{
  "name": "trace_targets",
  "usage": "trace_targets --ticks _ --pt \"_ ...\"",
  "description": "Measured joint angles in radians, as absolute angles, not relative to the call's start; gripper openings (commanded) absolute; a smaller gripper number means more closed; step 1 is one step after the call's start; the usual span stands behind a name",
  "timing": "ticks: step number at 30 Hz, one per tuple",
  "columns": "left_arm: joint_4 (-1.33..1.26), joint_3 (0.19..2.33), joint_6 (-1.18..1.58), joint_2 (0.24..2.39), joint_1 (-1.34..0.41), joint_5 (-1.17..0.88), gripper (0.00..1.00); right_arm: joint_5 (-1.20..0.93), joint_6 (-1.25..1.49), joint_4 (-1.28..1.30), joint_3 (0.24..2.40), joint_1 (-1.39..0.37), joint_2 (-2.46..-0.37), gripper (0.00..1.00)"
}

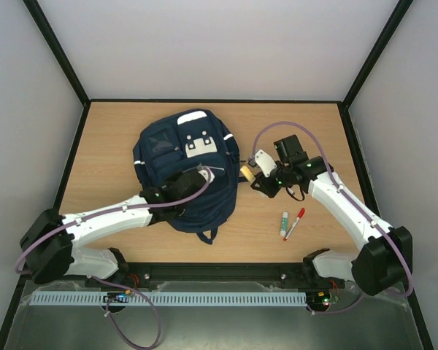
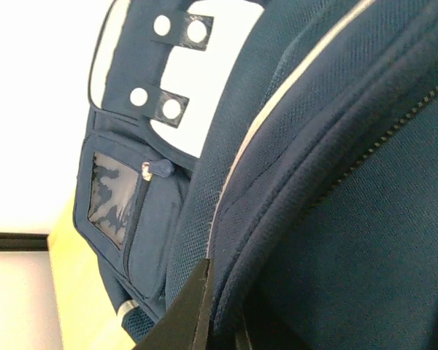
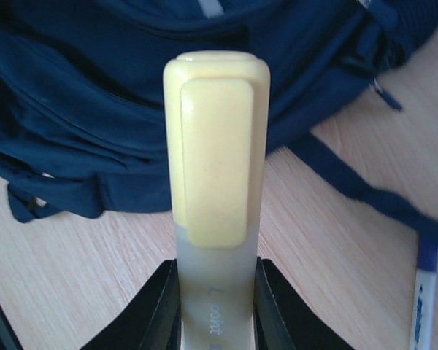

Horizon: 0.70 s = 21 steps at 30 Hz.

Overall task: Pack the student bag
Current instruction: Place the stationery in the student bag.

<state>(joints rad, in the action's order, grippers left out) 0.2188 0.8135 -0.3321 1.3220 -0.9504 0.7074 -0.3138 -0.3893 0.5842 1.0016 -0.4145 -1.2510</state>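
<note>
We logged the student bag (image 1: 160,157) flat on the table (image 1: 314,131), left of centre, long axis far-to-near, loop end pointing near and slightly right. Left gripper (image 1: 203,175) was clenched on its fabric beside a zipper. Right gripper (image 1: 257,178) grasped a yellow highlighter (image 1: 245,172) just right of the bag.
</note>
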Motion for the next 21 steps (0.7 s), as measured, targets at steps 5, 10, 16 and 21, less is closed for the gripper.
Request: trace_targets --ticks 5,10,16,21 --pt "0.225 0.85 -0.302 1.244 -0.872 0.613 0.02 -0.271 -0.432 0.609 1.098 -0.547 -1.251 0.03" --pt "0.243 0.883 -0.282 1.234 -0.813 0.511 0.02 -0.159 -0.536 0.607 1.139 -0.704 -1.259 0.03" --pt "0.243 0.886 -0.236 1.227 -0.728 0.358 0.02 -0.001 -0.68 0.572 1.158 -0.88 -1.292 0.02" --pt "0.245 0.909 -0.185 1.224 -0.642 0.218 0.03 0.142 -0.78 0.506 1.198 -0.989 -1.384 0.02"
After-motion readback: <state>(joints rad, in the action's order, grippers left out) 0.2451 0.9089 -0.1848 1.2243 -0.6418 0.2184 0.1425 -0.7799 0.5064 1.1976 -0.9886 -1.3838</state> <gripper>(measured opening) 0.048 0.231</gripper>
